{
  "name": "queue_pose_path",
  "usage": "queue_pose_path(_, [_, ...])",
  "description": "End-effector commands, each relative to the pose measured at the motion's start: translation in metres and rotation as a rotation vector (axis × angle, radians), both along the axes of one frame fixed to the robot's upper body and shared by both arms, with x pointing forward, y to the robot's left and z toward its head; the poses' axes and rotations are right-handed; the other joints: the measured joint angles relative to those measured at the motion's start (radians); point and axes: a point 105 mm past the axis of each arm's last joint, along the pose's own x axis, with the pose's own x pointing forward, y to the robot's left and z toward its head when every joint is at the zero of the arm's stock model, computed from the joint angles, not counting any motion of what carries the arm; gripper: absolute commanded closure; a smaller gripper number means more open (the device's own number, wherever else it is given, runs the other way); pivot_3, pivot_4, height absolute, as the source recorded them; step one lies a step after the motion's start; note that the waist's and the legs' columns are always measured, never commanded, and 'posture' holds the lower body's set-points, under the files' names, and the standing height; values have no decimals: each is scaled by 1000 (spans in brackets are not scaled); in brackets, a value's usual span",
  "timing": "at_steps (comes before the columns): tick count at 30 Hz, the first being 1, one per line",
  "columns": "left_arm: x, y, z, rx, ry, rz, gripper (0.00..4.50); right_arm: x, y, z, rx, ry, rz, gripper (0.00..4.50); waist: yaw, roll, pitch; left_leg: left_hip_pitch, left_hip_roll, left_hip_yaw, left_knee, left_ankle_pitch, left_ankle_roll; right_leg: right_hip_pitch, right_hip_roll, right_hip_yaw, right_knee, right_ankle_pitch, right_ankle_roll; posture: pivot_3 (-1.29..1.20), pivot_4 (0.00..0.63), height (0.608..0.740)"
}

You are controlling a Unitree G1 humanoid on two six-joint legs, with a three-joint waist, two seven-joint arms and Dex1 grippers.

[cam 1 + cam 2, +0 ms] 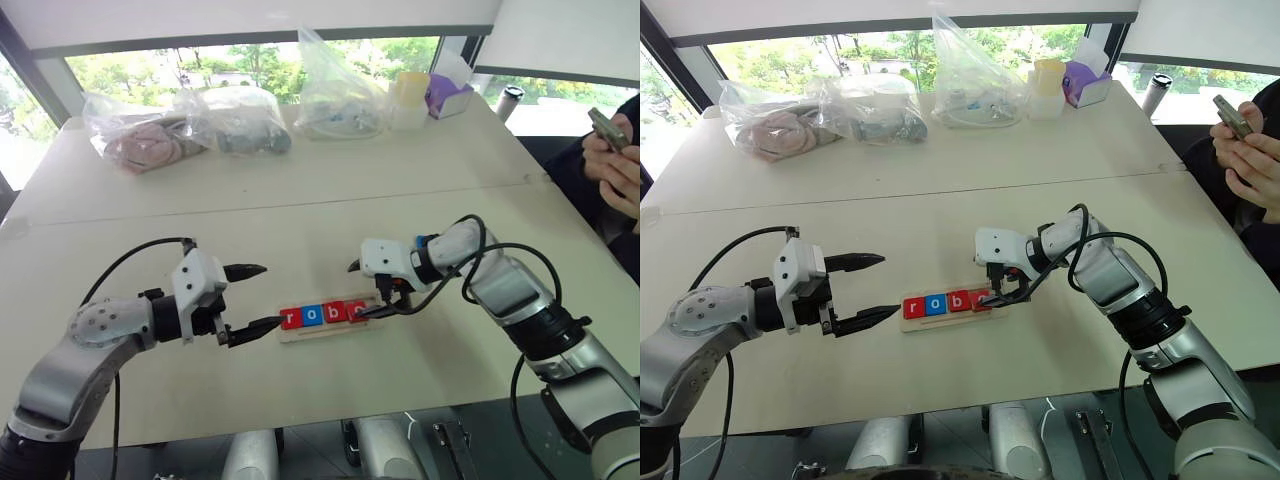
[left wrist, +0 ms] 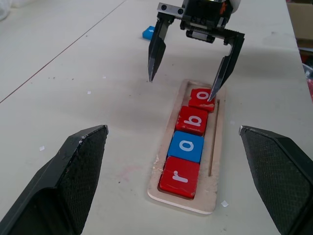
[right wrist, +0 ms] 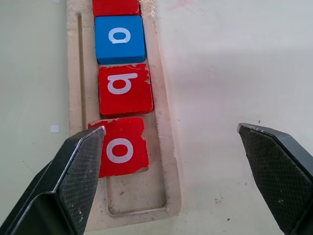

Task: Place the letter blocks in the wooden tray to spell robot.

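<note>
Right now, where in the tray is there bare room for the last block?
The pale wooden tray has one bare slot past the second red o block, at its end under the open right gripper. The rest is filled: r, o, b, o.

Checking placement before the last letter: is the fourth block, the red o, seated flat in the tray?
No. The red o sits skewed, one corner overlapping the wooden tray rim.

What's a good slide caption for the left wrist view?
Open right hand over a tray holding r, o, b, o blocks; blue block waits beyond.
</note>
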Motion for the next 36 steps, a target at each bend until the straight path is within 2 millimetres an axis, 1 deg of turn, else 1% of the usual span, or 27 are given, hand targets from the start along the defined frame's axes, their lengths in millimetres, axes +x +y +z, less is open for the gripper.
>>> queue_pose_path(1, [-2, -6, 5, -9, -29, -27, 0, -7, 2, 23, 42, -23, 31, 40, 0, 0, 0, 0, 0, 0, 0, 0, 0, 0, 0, 0, 0, 0, 0, 0, 150, 740])
queue_pose_path(5, [-2, -6, 5, -10, -30, -28, 0, -16, 0, 23, 35, -8, 42, 40, 0, 0, 0, 0, 0, 0, 0, 0, 0, 0, 0, 0, 0, 0, 0, 0, 150, 740])
queue_pose_path(8, [-2, -7, 5, -11, -29, -30, 0, -16, -1, 18, 26, -9, 29, 40, 0, 0, 0, 0, 0, 0, 0, 0, 0, 0, 0, 0, 0, 0, 0, 0, 150, 740])
queue_pose_path(14, [-2, -7, 6, -10, -30, -30, 0, -10, -8, 4, -18, -20, 10, 40, 0, 0, 0, 0, 0, 0, 0, 0, 0, 0, 0, 0, -1, 0, 0, 0, 150, 740])
queue_pose_path(18, [-2, -6, 6, -9, -29, -27, 0, 2, -10, 0, -19, -34, -21, 40, -1, 0, 0, 0, 0, 0, 0, 0, 0, 0, 0, 0, -1, 0, 0, 0, 150, 740])
queue_pose_path(24, [-2, -6, 6, -10, -29, -22, 0, 7, -5, 3, -3, -38, -16, 40, -1, 0, 0, 0, 0, 0, 0, 0, 0, 0, 0, 0, -1, 0, 0, 0, 150, 740])
queue_pose_path(28, [-3, -6, 6, -12, -29, -21, 0, 1, -1, 10, 12, -29, 9, 40, 0, 0, 0, 0, 0, 0, 0, 0, 0, 0, 0, 0, -1, 0, 0, 0, 150, 740])
queue_pose_path(32, [-3, -6, 5, -12, -29, -20, 0, -11, -7, 13, 4, -7, 29, 40, 1, 0, 0, -1, 0, 0, 0, 0, 0, 0, 0, 0, -1, 0, 0, 0, 150, 740])
queue_pose_path(34, [-2, -6, 5, -12, -30, -20, 0, -11, -10, 15, 2, -18, 18, 40, 1, 0, 0, -1, 0, 0, 0, 0, 0, 0, 0, 0, -1, 0, 0, 0, 150, 740])
queue_pose_path(36, [-2, -6, 5, -12, -30, -21, 0, -6, -14, 18, 2, -38, -6, 40, 0, 0, 0, -1, 0, 0, 0, 0, 0, 0, 0, 0, -1, 0, 0, 0, 150, 740])
